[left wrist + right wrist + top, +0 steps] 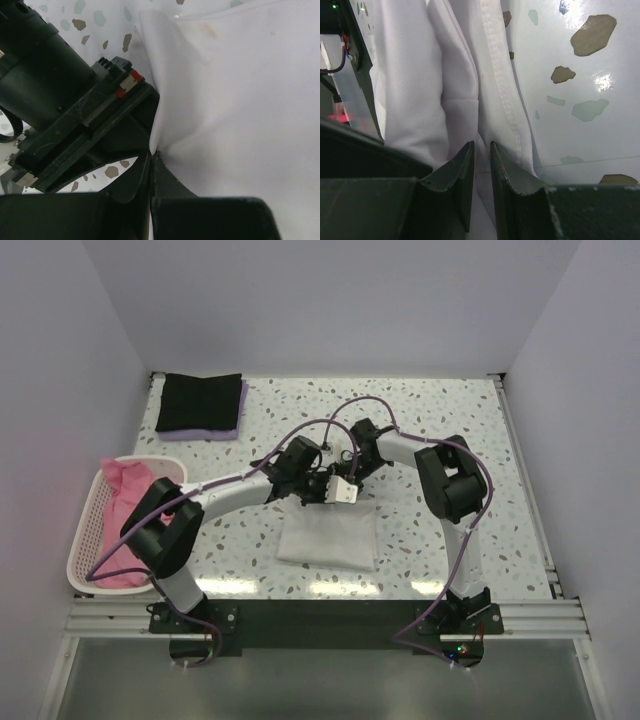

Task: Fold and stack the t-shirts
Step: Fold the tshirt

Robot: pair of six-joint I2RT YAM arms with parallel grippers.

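A white t-shirt (328, 538) lies partly folded on the table's middle, its far edge lifted. My left gripper (316, 490) is shut on a pinch of its white cloth (240, 100); the fingertips meet in the left wrist view (151, 152). My right gripper (347, 480) sits right beside it, jaws narrowly apart with a fold of the same shirt (420, 75) between them (482, 146). A folded black t-shirt (200, 400) lies on a lavender one (200, 433) at the far left. Pink shirts (130, 485) fill the basket.
The pale pink lattice basket (85, 540) stands at the left edge of the speckled table (450, 420). The right gripper's black body (85, 115) crowds the left wrist view. White walls close in the table on three sides.
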